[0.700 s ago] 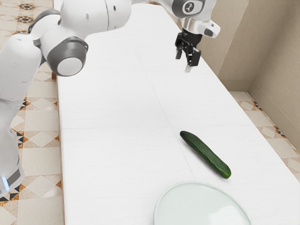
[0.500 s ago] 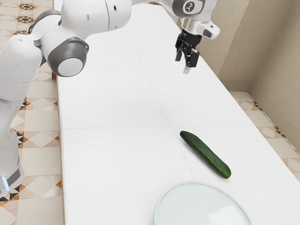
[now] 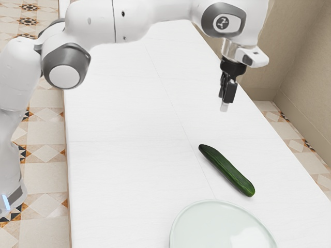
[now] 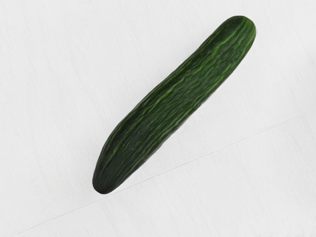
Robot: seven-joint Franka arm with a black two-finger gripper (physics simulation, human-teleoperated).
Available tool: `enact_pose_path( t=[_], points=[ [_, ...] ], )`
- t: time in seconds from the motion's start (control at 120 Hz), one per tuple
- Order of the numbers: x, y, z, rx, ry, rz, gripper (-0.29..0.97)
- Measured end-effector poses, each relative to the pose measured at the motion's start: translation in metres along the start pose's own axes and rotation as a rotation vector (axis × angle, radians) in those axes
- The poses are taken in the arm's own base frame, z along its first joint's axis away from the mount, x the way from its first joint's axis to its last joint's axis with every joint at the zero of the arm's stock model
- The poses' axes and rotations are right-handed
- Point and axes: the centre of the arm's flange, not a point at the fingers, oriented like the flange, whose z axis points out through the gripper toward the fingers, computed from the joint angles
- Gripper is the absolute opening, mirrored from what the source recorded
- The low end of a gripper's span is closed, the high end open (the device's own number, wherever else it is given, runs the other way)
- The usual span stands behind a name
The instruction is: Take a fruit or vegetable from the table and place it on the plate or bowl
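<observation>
Swung the gripper (image 3: pixel 224 107) toward the exterior view's right and lower since the earlier frame, from far up the table (image 3: pixel 119 155) to a spot in the air short of the cucumber (image 3: pixel 227 170). Cannot tell whether open or closed, seen edge-on as it is; carries nothing either way. Leaves the cucumber flat on the table, lying on a slant, with its nearer end close to the plate (image 3: pixel 172 227) rim but apart from it. Looks straight down on the cucumber (image 4: pixel 175 103) in the wrist view, full length, askew to the frame.

Likely to go wrong on the descent: closing along the length rather than across it, if the wrist is not turned to match the slant. Could send it rolling or skidding over the smooth top by touching one side first. Could also let it tip and slip out in the lift if gripped near an end rather than mid-body. Might clip the plate rim with a drooping end on the carry.
</observation>
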Motion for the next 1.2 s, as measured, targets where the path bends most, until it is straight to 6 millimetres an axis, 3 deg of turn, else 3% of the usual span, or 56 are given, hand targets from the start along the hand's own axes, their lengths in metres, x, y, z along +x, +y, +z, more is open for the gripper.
enact_pose_path(
  t=[0.067,0.125,0.35,0.583,0.858,1.2],
  points=[
    [0.003,0.026,-0.005,0.000,0.009,0.052,0.68],
    [0.004,0.035,-0.005,0.001,0.010,0.076,0.68],
    [0.012,0.046,0.007,0.004,0.003,0.168,0.68],
    [0.024,0.041,0.023,0.033,0.004,0.323,0.68],
    [0.075,0.041,0.083,0.076,0.052,0.461,0.68],
    [0.089,0.003,0.164,0.048,-0.039,0.502,0.68]
  ],
)
